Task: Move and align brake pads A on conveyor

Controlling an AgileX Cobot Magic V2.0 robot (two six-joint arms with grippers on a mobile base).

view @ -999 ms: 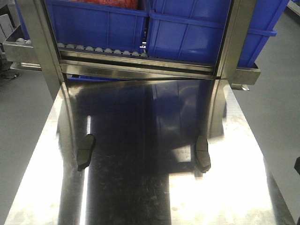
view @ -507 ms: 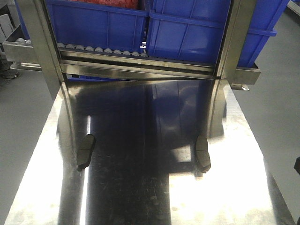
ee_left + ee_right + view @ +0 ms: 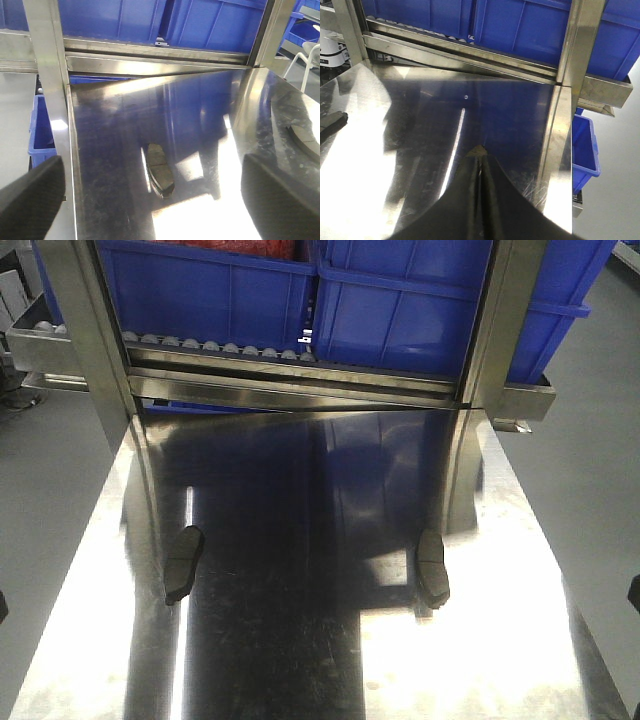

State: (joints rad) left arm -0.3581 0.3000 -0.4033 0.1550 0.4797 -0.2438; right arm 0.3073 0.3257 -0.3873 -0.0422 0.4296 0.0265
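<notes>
Closest to me, the left hand [image 3: 155, 197] hangs high over the tabletop [image 3: 500, 660] with its two dark fingers [image 3: 32, 197] spread wide and nothing between them but bare steel. The left brake pad [image 3: 160, 170] lies just ahead of that gap, untouched. On the other side the right hand [image 3: 480, 165] has its fingers pressed together into a single point, gripping nothing, and it aims across the shiny surface toward the rack. From the front view I count only two brake pads: the left one [image 3: 184, 563] and the right brake pad [image 3: 432, 565]. Both lie flat on the steel, lengthwise away from me, well apart, each near the reflection of a post. The right wrist view catches one dark pad at its left edge, but I cannot tell which of the two it is. The conveyor does not show in any of my views, so I judge the task to be barely begun as far as I can see. Neither visible pad is lifted, none sits on a belt, and both the moving and the lining up remain to be done. Any other pads are out of sight. Beyond the pads the tabletop runs up to the steel posts [image 3: 95, 360] and a roller rail [image 3: 220, 345], which carries the blue bins [image 3: 210, 295]. I can read no brand or label. A small white tag [image 3: 308, 337] sits between the bins, too small to make out.
</notes>
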